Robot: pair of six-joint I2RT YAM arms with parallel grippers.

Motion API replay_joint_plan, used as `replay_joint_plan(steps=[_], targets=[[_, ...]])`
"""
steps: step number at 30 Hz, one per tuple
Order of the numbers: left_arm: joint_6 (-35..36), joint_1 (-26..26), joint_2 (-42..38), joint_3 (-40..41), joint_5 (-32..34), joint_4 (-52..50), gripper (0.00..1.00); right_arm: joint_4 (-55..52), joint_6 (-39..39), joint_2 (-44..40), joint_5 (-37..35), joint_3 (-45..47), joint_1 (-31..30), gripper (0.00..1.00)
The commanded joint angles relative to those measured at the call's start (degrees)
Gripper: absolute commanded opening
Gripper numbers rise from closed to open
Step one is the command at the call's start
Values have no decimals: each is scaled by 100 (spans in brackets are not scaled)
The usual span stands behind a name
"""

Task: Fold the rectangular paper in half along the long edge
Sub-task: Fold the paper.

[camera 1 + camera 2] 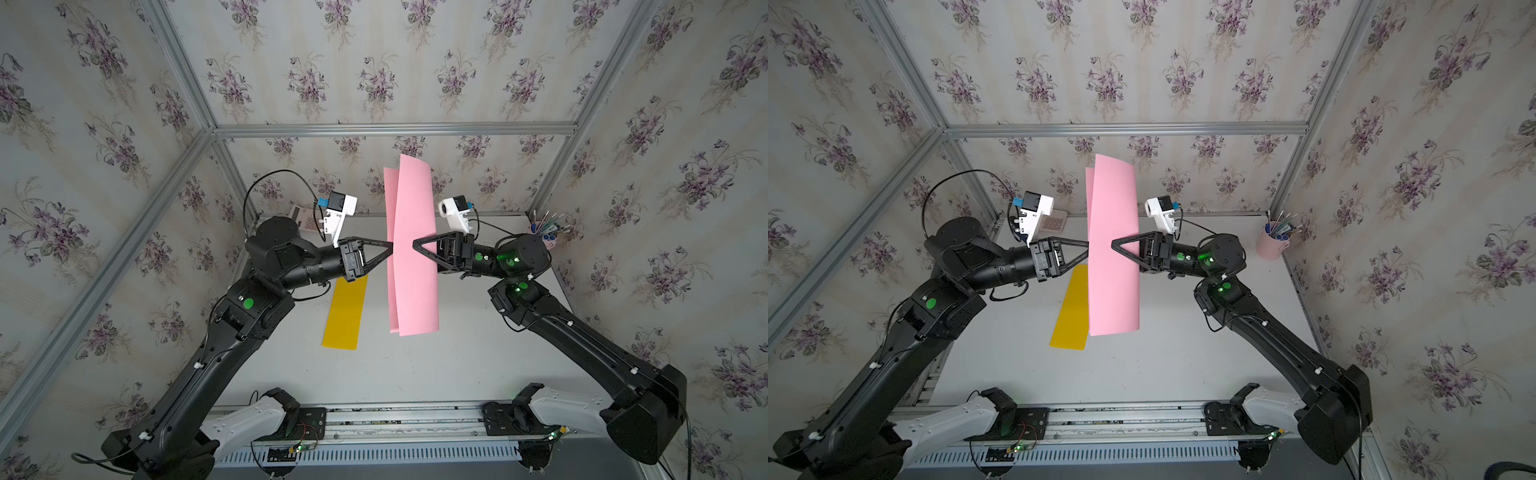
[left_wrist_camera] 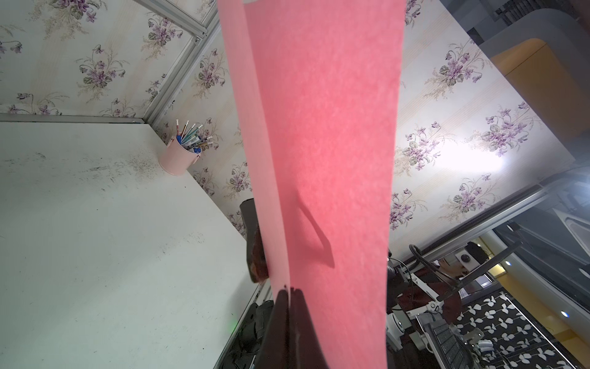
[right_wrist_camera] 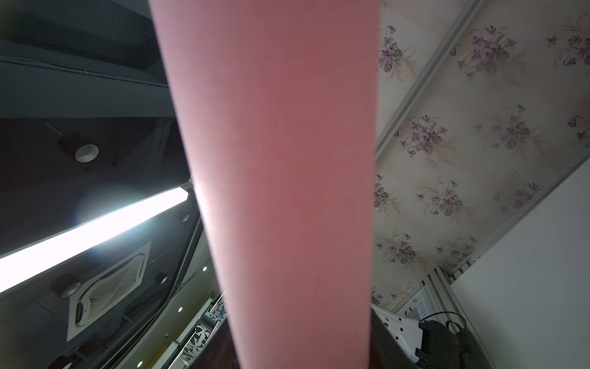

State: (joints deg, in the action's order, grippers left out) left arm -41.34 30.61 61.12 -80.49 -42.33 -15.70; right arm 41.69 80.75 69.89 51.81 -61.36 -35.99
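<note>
The pink rectangular paper [image 1: 411,249] hangs upright in the air above the table, bent over on itself so two layers show in both top views [image 1: 1113,249]. My left gripper [image 1: 390,245] is shut on one of the paper's edges; in the left wrist view its tips [image 2: 290,291] pinch only one layer. My right gripper [image 1: 415,244] faces it from the other side. Its jaws stand apart, one finger before the paper and one behind. The right wrist view shows the paper [image 3: 287,191] filling the gap between the dark fingers [image 3: 381,346].
A yellow paper strip [image 1: 345,313] lies on the white table [image 1: 457,365] below the left gripper. A pink cup of pens [image 1: 546,237] stands at the back right corner. A calculator [image 1: 305,220] lies at the back left. Wallpapered walls enclose three sides.
</note>
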Motion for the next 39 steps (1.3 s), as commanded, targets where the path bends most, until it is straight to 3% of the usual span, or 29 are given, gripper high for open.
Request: replay_joint_plan(steps=[1, 14, 39], targets=[[109, -5, -21, -46, 13, 60, 0, 25, -94, -19, 4, -18, 13, 48], [91, -7, 48, -47, -17, 111, 0, 82, -56, -10, 57, -113, 13, 40], [154, -7, 4, -106, 27, -4, 6, -302, -307, -81, 100, -216, 14, 36]])
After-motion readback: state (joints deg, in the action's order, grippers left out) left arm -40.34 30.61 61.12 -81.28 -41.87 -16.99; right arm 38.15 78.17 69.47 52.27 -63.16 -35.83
